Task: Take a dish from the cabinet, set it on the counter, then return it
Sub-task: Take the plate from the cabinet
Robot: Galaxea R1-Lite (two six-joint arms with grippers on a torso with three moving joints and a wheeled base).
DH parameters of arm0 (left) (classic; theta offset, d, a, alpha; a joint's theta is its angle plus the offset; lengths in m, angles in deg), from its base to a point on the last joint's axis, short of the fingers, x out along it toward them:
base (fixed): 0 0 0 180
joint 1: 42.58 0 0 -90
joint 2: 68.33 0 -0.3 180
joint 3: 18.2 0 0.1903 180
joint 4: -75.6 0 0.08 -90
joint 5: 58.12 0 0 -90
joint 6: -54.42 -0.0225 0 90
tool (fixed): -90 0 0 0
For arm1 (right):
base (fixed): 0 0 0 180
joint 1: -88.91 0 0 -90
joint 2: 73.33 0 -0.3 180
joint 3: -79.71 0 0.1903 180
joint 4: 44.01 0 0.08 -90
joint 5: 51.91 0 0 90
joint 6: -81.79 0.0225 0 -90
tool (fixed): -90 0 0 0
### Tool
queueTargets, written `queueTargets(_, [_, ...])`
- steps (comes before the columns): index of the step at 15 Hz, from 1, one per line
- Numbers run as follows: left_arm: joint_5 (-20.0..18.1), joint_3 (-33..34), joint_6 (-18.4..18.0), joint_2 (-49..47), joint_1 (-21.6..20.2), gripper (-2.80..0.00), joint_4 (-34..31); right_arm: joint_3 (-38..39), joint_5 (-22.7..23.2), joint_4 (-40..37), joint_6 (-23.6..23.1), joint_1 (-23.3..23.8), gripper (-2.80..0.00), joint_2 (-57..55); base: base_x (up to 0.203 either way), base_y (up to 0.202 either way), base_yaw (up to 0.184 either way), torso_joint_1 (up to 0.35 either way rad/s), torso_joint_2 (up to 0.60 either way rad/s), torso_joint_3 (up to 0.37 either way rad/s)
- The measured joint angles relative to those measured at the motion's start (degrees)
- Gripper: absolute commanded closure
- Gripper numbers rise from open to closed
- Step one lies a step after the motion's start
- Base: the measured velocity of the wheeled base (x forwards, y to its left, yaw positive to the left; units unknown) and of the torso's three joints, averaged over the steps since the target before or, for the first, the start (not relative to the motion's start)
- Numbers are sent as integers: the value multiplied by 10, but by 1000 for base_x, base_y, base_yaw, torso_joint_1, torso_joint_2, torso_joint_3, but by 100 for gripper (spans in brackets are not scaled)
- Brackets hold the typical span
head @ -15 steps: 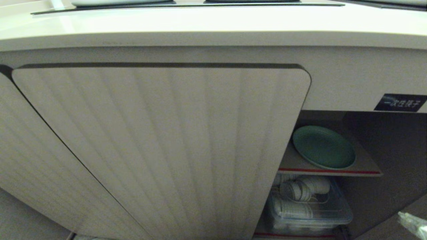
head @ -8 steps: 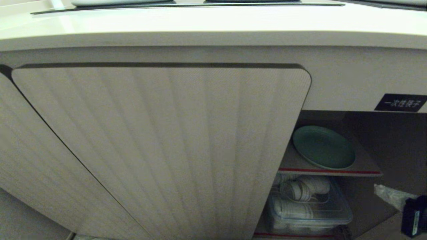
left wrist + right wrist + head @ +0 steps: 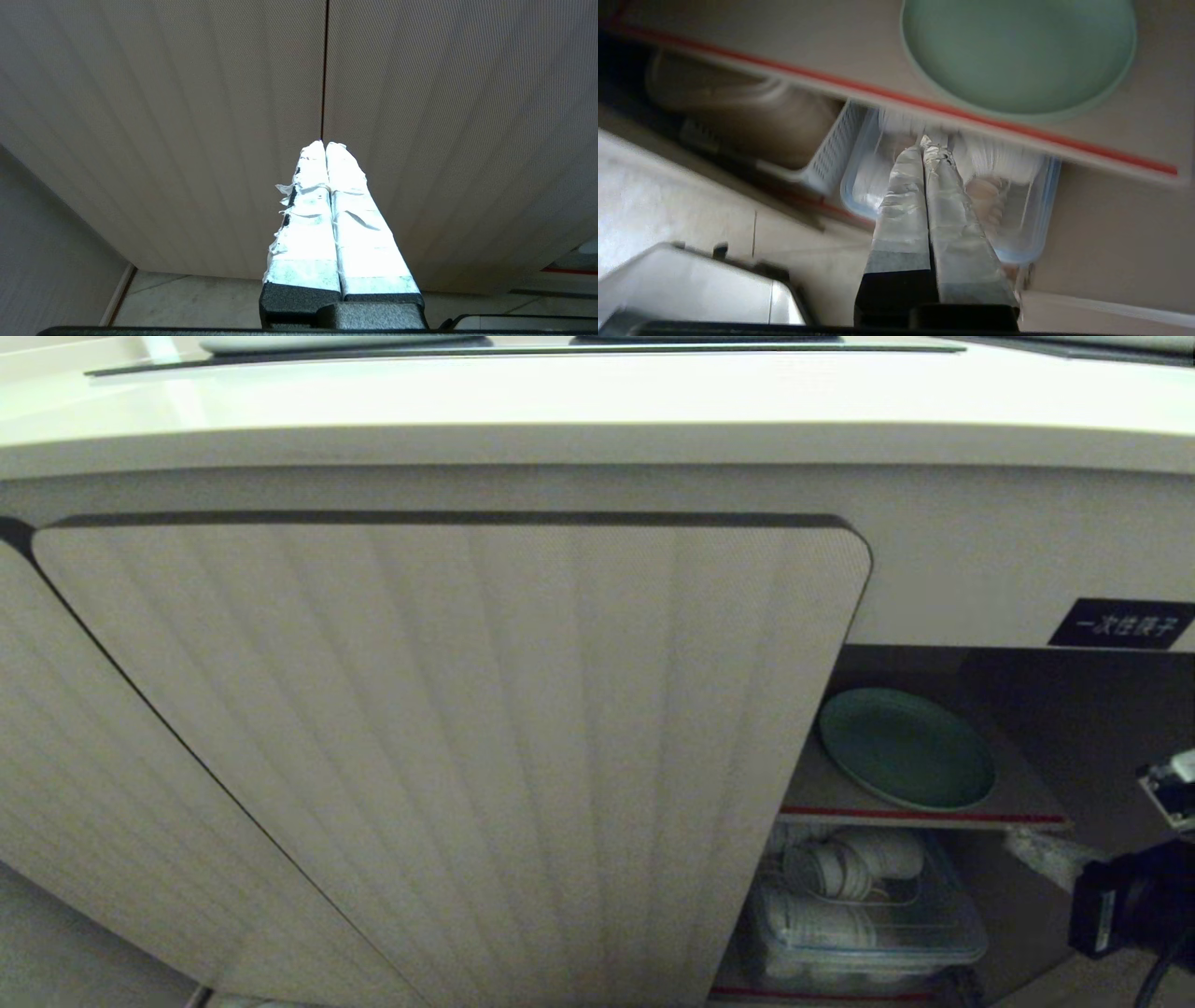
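1. Your right pincer (image 3: 927,144) is pressed shut and holds nothing. In the head view it sits at about four o'clock, just outside the open cabinet (image 3: 943,756), short of the shelf.
2. Your left pincer (image 3: 324,147) is also shut and empty, parked facing the seam between two closed ribbed doors (image 3: 187,116).
3. Progress: nothing is done yet. The dish (image 3: 906,749) lies flat on the red-edged shelf (image 3: 920,816), at about three o'clock in the head view. Taking it out, setting it on the counter (image 3: 560,401) and returning it all remain.
4. Edges: the dish rim (image 3: 1008,111) sits near the shelf's red front edge. You will likely need to open the pincer before it can take that rim.
5. Room: the closed door (image 3: 467,756) bounds the opening at nine o'clock, and the cabinet top closes it in at twelve. Below the shelf, a clear plastic box (image 3: 864,919) of white crockery takes up the space. I judge the free way in is from the right, level with the shelf.
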Motion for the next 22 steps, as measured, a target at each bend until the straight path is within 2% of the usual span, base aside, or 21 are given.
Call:
queueTargets(6, [0,0,0,0,0,0,0,5,-2,139,6,0,0,-101,0,0,0,0,0,0])
queueTargets(12, [0,0,0,0,0,0,0,-1,-8,194,11,-1,0,-164,0,0,0,0,0,0])
queueTargets(18, [0,0,0,0,0,0,0,-22,-70,223,35,-1,0,-206,0,0,0,0,0,0])
queueTargets(22, [0,0,0,0,0,0,0,-26,-78,253,36,-1,0,-222,0,0,0,0,0,0])
